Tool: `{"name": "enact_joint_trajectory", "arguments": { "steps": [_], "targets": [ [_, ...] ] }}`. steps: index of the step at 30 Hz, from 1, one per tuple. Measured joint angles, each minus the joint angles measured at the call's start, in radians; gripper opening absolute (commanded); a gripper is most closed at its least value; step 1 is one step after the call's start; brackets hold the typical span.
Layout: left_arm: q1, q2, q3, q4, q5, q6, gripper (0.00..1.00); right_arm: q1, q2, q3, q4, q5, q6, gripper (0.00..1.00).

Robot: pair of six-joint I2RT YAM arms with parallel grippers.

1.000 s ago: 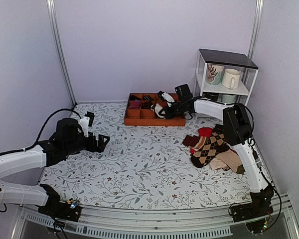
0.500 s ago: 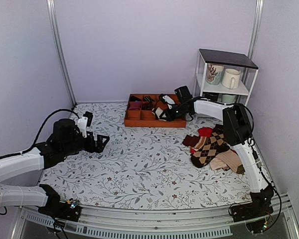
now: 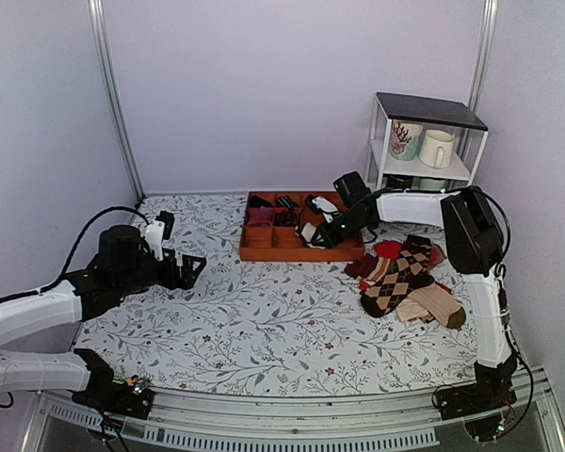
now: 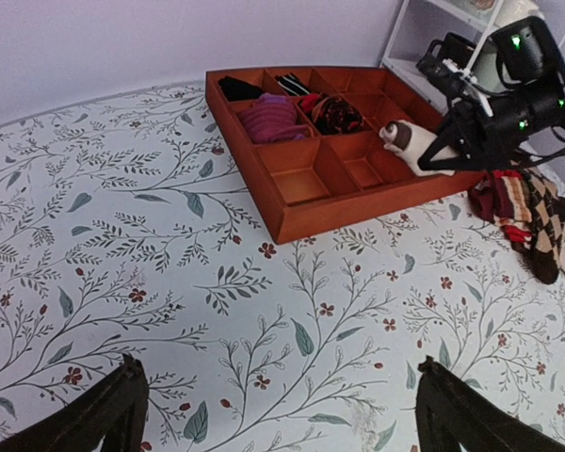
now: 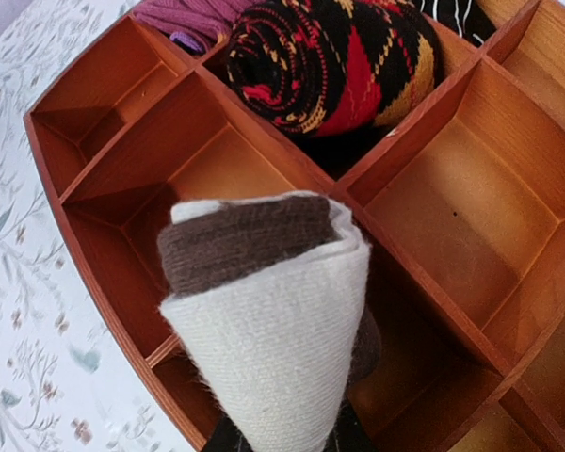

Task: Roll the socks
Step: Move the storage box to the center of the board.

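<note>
The socks (image 5: 264,320) are a cream-white roll with a dark brown band at its top. My right gripper (image 5: 284,435) is shut on the roll from above, its fingers mostly hidden by the fabric. The roll hangs over the near compartments of the orange wooden tray (image 5: 94,254). From above, the right gripper (image 3: 322,234) holds the socks (image 3: 311,233) at the tray's (image 3: 297,254) near right part. In the left wrist view the socks (image 4: 402,139) and right gripper (image 4: 426,155) sit at the tray's (image 4: 292,221) right side. My left gripper (image 3: 184,268) hovers open over the left of the table, holding nothing.
A pile of argyle and tan socks (image 3: 395,273) lies right of the tray. A white shelf with mugs (image 3: 424,141) stands at the back right. The tray's middle compartments hold a purple roll (image 4: 268,118) and a red-and-black argyle roll (image 5: 330,56).
My right gripper has carried the roll nearer and rightward. The tray has shifted the same way. The left arm has barely moved.
</note>
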Motion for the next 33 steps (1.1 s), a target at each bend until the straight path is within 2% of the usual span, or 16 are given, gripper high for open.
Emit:
{"name": "enact_joint_trajectory", "arguments": {
  "steps": [6,10,19,25,33],
  "targets": [
    [0.0,0.003,0.0,0.004,0.0,0.0,0.99,0.04,-0.106,-0.118,-0.014,0.035,0.041,0.0],
    [0.0,0.013,0.0,0.012,0.0,0.0,1.0,0.049,-0.142,-0.122,0.003,0.057,0.092,0.0],
    [0.0,0.02,0.0,0.019,-0.003,-0.001,1.0,0.134,-0.143,0.134,0.008,0.056,0.132,0.0],
    [0.0,0.042,0.0,0.021,-0.003,-0.011,0.99,0.221,-0.071,0.159,0.065,0.056,0.229,0.0],
    [0.0,0.045,0.0,0.036,-0.003,-0.013,0.99,0.244,0.066,0.152,0.093,0.065,0.332,0.0]
  ]
}}
